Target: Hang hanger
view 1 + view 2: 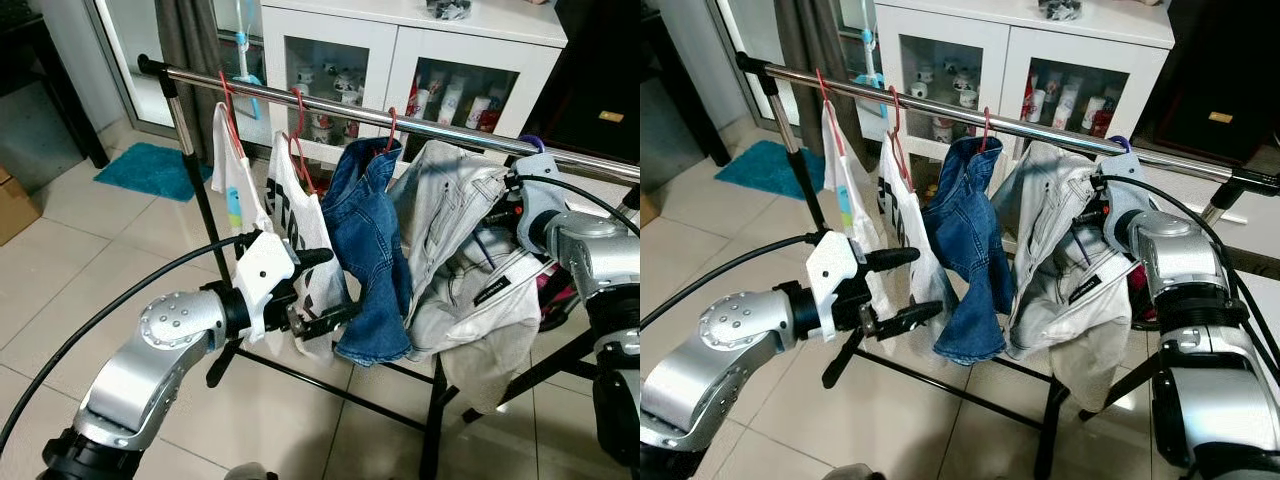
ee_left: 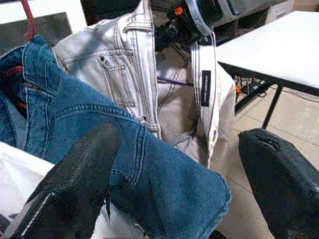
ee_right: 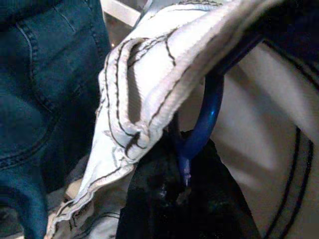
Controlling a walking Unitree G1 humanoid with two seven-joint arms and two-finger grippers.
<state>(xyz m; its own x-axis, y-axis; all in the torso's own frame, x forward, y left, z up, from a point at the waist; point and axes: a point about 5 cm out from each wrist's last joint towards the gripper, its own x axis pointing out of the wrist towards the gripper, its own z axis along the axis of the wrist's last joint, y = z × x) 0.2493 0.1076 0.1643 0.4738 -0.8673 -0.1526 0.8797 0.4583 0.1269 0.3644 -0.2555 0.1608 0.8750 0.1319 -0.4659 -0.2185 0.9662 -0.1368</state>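
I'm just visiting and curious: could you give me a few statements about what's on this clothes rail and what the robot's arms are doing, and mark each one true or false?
1. A blue denim garment hangs on the metal rail. True.
2. The hanger hooks of the two white shirts are green. False: they are red.
3. The right gripper is up at the pale denim jeans, where a blue hanger shows beside the cloth. True.
4. The left gripper clamps the blue denim garment. False: its fingers are apart, in front of the white shirts, holding nothing.
5. A white cabinet with glass doors stands behind the rail. True.
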